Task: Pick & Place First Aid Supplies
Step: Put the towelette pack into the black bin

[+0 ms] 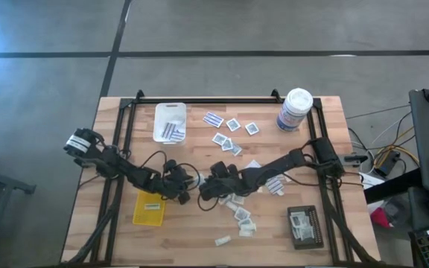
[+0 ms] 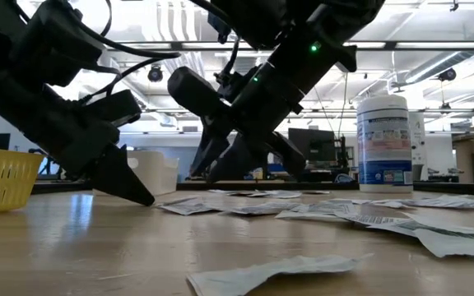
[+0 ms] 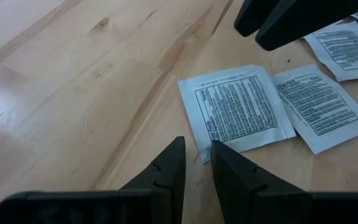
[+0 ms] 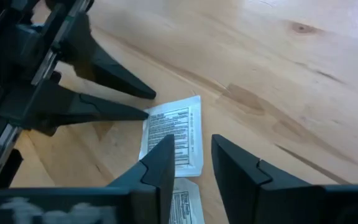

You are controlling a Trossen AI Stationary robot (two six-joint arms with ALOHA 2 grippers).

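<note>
lying flat on the table [image 1: 326, 186] at mid-board, a packet [image 4: 174, 134] sits between the two claws. right gripper [image 4: 191, 158] hovers over its near edge, fingers parted and empty; left gripper [image 3: 197, 163] is narrowly parted, empty, tips touching the packet's corner (both about equally near). the wrist views show this most clearly.

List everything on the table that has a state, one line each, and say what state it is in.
Left gripper: fingers slightly apart, tips at the edge of a white printed packet lying flat on the wooden table.
Right gripper: fingers open over the same packet, empty.
Tall white canister with blue label: upright, lid on.
Yellow rectangular tray: holds one packet.
White rectangular tray: holds several striped packets.
Black rectangular tray: holds packets.
</note>
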